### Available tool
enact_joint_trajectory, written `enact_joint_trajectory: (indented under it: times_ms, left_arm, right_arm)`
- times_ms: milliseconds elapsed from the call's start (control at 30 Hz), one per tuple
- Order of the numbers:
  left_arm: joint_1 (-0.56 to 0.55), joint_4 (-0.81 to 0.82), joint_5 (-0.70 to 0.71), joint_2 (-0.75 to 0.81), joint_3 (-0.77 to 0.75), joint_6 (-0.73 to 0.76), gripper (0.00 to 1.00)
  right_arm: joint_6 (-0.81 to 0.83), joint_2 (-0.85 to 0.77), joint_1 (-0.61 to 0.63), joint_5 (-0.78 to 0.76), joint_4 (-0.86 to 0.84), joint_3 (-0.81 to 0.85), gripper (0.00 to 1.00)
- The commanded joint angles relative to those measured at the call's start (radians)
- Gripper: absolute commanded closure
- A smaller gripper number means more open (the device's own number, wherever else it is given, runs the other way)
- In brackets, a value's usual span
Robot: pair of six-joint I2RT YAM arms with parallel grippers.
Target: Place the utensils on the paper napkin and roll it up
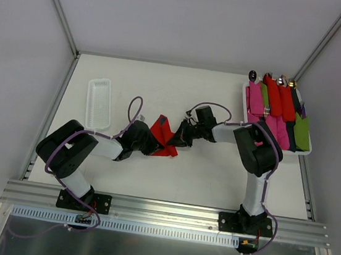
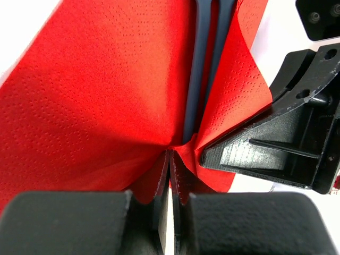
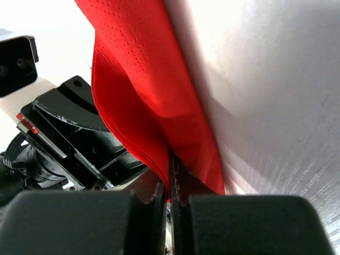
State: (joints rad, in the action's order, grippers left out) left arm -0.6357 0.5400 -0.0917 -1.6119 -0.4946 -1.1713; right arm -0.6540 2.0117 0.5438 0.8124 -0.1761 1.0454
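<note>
The red paper napkin (image 1: 162, 137) lies mid-table, folded up between both grippers. My left gripper (image 1: 150, 142) is shut on its near-left edge; in the left wrist view the napkin (image 2: 95, 95) folds over dark blue-grey utensil handles (image 2: 197, 79), pinched at the gripper (image 2: 171, 159). My right gripper (image 1: 178, 139) is shut on the napkin's right edge; in the right wrist view the napkin (image 3: 143, 90) hangs from the closed gripper (image 3: 171, 175). The right gripper's body (image 2: 287, 143) sits close beside the left gripper.
A white tray (image 1: 248, 106) at the back right holds several pink, red and green rolled bundles with utensils. An empty clear plastic bin (image 1: 99, 102) stands at the back left. The left gripper's body (image 3: 69, 138) shows in the right wrist view.
</note>
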Motion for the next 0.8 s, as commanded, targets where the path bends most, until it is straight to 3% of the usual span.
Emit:
enact_joint_trajectory:
  times_ms: [0, 133, 367, 500, 667, 767]
  left_arm:
    - [-0.007, -0.101, 0.049, -0.013, 0.018, 0.013, 1.0]
    - [-0.007, -0.101, 0.047, -0.011, 0.021, 0.013, 1.0]
    - [-0.007, -0.104, 0.052, 0.03, 0.04, 0.016, 1.0]
    - [-0.007, -0.117, 0.06, 0.084, 0.057, 0.012, 1.0]
    - [-0.009, -0.159, 0.082, 0.184, 0.09, 0.001, 0.88]
    - [-0.007, -0.207, 0.111, 0.279, 0.103, 0.009, 0.83]
  right_arm:
    - [-0.035, 0.004, 0.007, -0.005, -0.016, 0.03, 0.98]
    - [-0.035, 0.022, 0.005, -0.018, -0.013, 0.034, 0.93]
    - [-0.052, 0.062, 0.004, -0.012, -0.02, 0.044, 0.61]
    - [-0.096, 0.078, 0.002, 0.022, -0.082, 0.036, 0.53]
    - [-0.105, 0.078, -0.001, 0.033, -0.105, 0.035, 0.36]
    - [-0.113, 0.079, -0.001, 0.053, -0.131, 0.031, 0.33]
